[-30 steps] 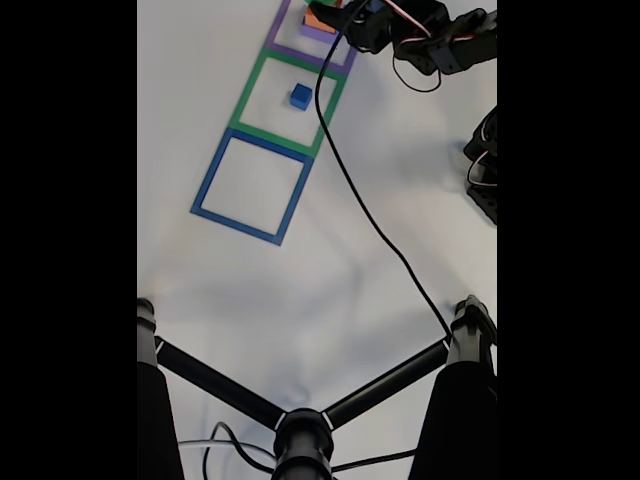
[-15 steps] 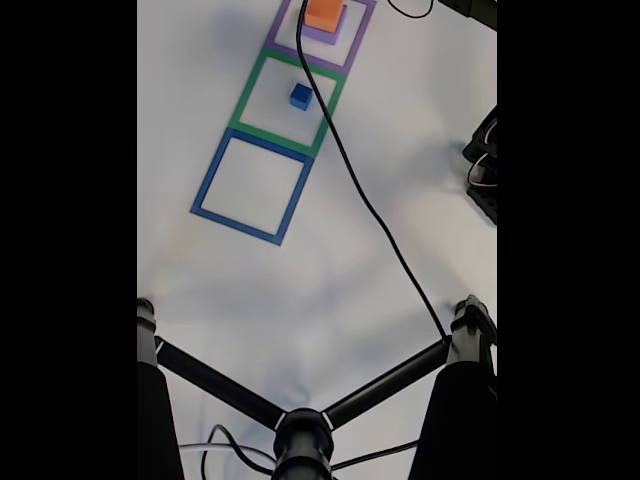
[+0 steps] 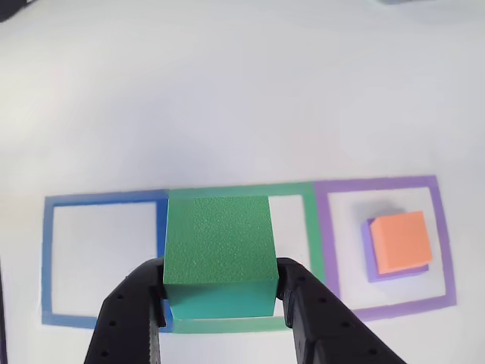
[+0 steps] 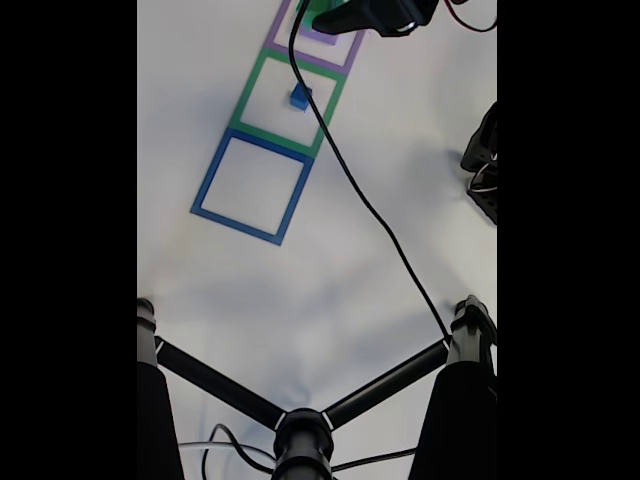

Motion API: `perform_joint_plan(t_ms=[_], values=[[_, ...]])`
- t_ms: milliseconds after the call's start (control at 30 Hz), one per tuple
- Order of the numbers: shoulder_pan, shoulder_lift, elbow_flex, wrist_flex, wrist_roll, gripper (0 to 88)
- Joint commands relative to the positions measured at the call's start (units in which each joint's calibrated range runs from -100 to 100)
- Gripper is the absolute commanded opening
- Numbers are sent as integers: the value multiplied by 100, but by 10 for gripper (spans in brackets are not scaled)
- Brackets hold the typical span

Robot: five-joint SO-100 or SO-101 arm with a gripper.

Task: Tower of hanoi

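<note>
White tabletop (image 4: pixel 250 290) is carrying three taped square outlines in a row, blue (image 4: pixel 252 187), green (image 4: pixel 287 101) and purple (image 3: pixel 379 246), with a black cable (image 4: pixel 370 210) trailing across it in the fixed view. In the other view the gripper (image 3: pixel 220 307) is clamping the green block (image 3: pixel 220 254) between its black fingers (image 3: pixel 125 322), above the green outline; the orange block (image 3: pixel 402 241) is sitting on the purple slab (image 3: pixel 371 262) inside the purple outline, and the blue cube (image 4: pixel 299 96) is resting in the green outline
</note>
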State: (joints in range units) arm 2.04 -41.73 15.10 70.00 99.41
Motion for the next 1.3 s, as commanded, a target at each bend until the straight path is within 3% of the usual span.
perform_joint_plan(t_ms=[0, 233, 533, 967, 1067, 1267], values=[[-787, -378, -42, 5, 59, 81], [-1641, -515, 957, -691, 59, 87], [-1862, -362, 3956, -4301, 59, 86], [-1984, 2410, 5392, -9109, 59, 87], [-2129, 3075, 5383, -9886, 59, 87], [-2396, 3748, 5428, -10444, 59, 86]])
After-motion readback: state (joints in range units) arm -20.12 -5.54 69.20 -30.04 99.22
